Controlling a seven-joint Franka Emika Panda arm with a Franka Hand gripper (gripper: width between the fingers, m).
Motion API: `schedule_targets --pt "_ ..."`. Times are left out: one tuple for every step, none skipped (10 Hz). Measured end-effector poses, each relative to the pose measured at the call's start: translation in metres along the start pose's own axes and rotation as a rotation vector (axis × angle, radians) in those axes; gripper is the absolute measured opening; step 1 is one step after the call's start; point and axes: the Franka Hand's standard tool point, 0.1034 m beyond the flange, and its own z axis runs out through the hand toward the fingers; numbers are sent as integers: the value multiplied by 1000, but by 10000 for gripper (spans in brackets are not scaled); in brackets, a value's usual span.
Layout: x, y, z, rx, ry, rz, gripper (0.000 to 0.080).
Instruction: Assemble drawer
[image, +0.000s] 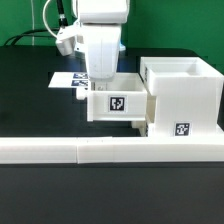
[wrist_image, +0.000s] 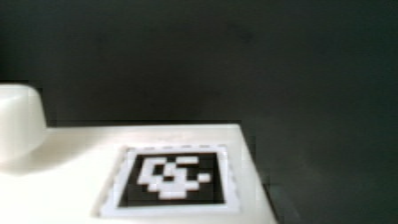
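A tray (image: 117, 103) sits mid-bench, touching the casing (image: 183, 92) on the exterior view's right. The marker board (image: 68, 79) lies behind, the border wall (image: 110, 150) along the front edge.

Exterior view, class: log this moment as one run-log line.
arm: over tray | fingers: hidden | tray: against casing, at its opening | marker board: behind

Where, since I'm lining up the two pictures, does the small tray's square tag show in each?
Exterior view: the tag sits on the tray's front wall, mid-picture, just below the claw.
Wrist view: a tag shows large and close on a white face; probably a different one.
Shared landmark: the claw, whose white finger shows in the wrist view.
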Motion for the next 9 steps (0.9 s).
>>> schedule_targets --pt "0 0 0 0 0 0 42" --pt "0 0 0 0 0 3 42" --pt "4 0 0 2 1 12 42" --pt "5 0 0 6 1 10 42" --pt "5 0 0 6 1 12 42" --pt "5 -1 1 8 1 16 42" --pt "6 -1 2 9 1 16 42" --pt "6 -1 2 10 2 16 42" --pt "7 -1 2 0 4 17 42"
